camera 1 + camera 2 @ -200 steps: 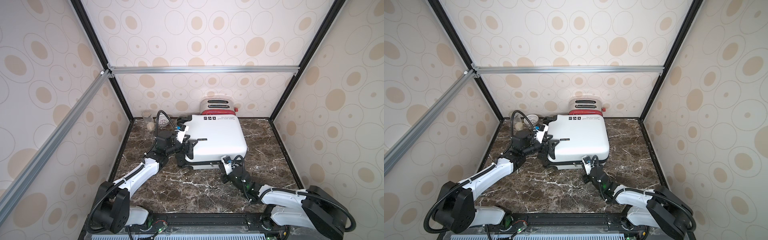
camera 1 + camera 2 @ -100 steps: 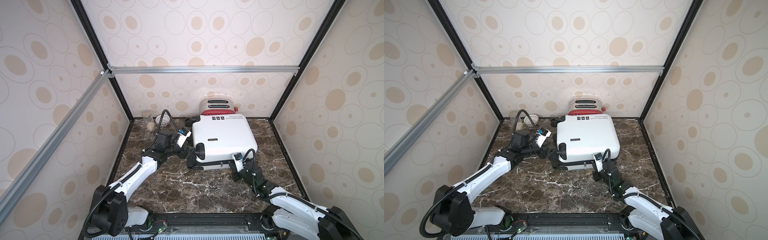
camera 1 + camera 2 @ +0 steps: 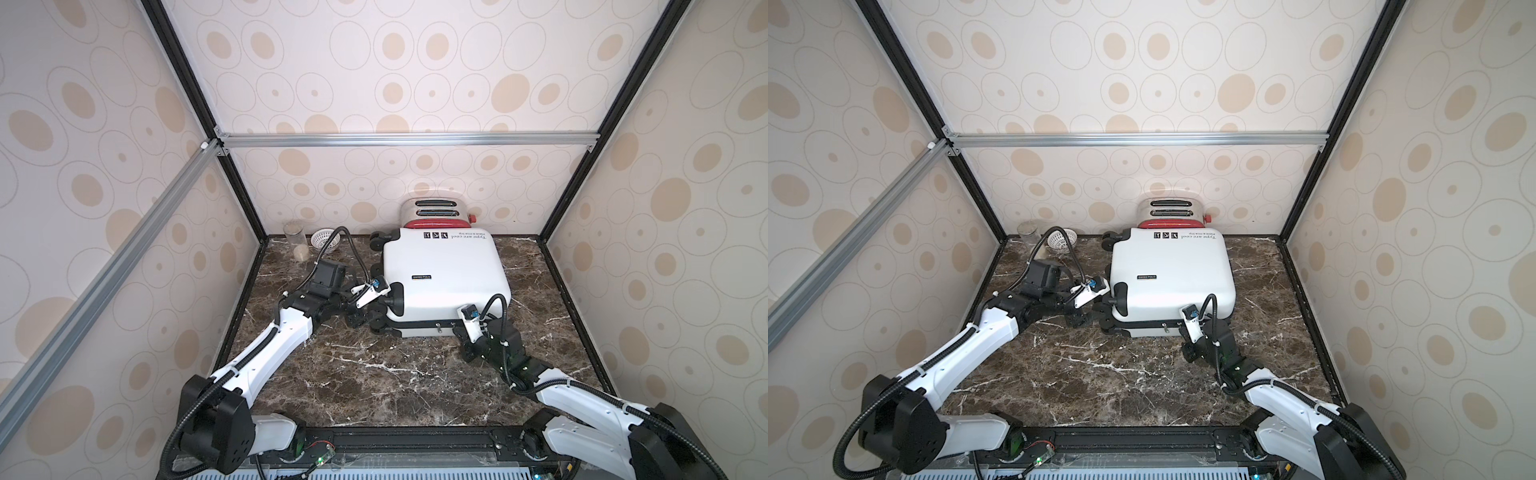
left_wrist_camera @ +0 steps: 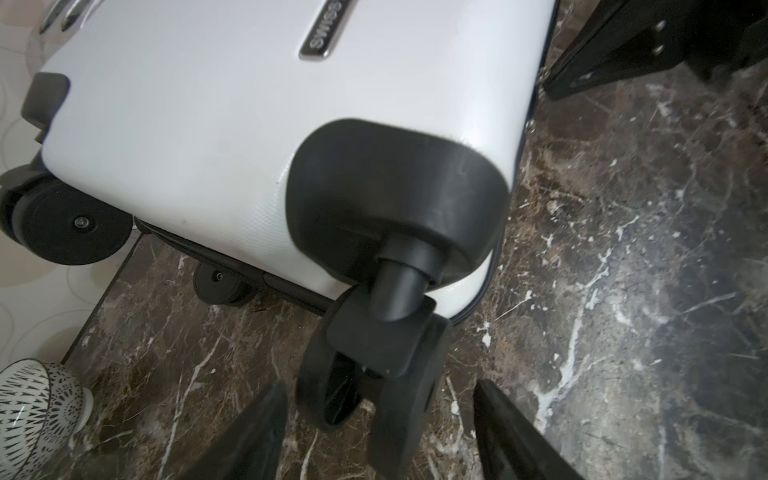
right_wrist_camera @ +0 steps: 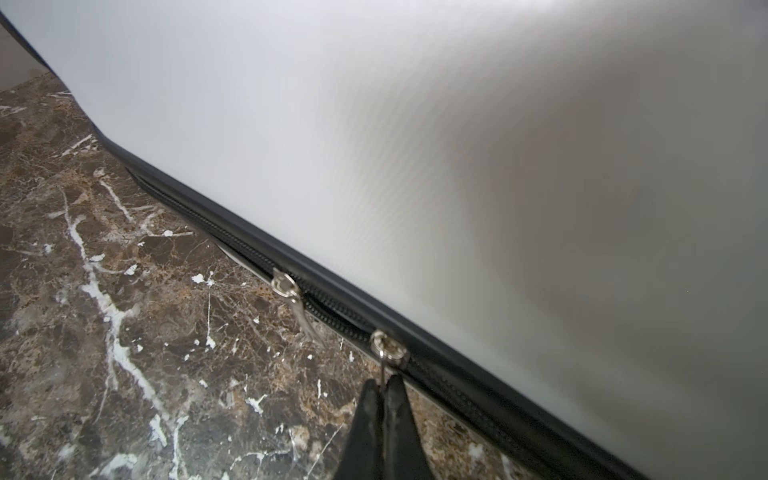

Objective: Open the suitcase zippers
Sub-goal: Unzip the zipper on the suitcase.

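Suitcase (image 3: 444,274) lies flat on the marbled desk (image 3: 374,374), white face up. It sits toward the back, with its far end just in front of a toaster (image 3: 434,212) standing at the rear wall. Its black wheels point to the robot's left.

The zippers (image 5: 216,235) run as a thin black track along the seam on the side nearest the robot. Two silvery sliders sit close together there. The free pull tab (image 5: 305,318) dangles toward the desk. The held pull tab (image 5: 382,365) is pinched at its tip by the right fingers (image 5: 397,409), which are pressed together on it low beside the case.

The left fingers (image 4: 257,428) stand well apart at the near left corner of the suitcase. They hold nothing, and the corner wheel (image 4: 374,374) lies between them. Whether the closer finger touches that wheel is hard to tell from the wrist view.

A clear jar (image 3: 296,241) and a small white basket (image 3: 325,240) stand in the far left corner of the desk, a little apart from the suitcase.
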Tool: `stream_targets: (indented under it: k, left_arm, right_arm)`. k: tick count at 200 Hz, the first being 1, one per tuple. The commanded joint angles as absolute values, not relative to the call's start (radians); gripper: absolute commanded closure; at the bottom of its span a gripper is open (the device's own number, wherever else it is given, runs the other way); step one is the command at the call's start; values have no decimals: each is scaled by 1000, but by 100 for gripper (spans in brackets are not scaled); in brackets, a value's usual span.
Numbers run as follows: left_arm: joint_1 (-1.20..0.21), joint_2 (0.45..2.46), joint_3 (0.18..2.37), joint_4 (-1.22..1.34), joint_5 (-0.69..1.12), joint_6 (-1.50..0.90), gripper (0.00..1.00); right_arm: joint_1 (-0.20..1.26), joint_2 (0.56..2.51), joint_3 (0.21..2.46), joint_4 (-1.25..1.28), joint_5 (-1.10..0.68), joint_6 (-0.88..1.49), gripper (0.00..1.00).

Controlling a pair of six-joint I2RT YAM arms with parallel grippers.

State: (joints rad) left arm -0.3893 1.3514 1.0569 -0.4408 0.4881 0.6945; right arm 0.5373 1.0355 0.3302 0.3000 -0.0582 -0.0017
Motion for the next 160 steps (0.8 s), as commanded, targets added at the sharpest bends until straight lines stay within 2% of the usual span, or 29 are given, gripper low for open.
stream_targets:
  k: [1,23,48,73,83,98,112,136,160]
  left_arm:
    - [-397,1401,1126,-458,464,809,29]
    - [-406,1439,1155,-448,504,836,30]
    - [-417,1471,1164,-468,537,897,36]
    - [-419,1503,1188,-525,578,930,61]
    - [-421,1509,1203,-562,582,943,77]
    - [-419,1503,1217,-602,549,939,91]
    - [-418,1478,1210,-623,478,928,100]
    - [-409,1403,1174,-628,301,904,100]
    - [-383,1302,1141,-626,255,901,100]
  right_arm:
    - [537,1035,363,408,-97,-19,100]
    - [537,1043,362,416,-114,-15,100]
    - [537,1049,364,430,-121,-15,100]
    - [537,1049,368,430,-117,-18,100]
    - [537,1048,370,426,-113,-20,100]
    - [536,1035,365,425,-84,-7,100]
    - [535,1008,352,418,-44,-9,100]
    - [502,949,346,338,13,-3,100]
    - [413,886,329,309,7,67,100]
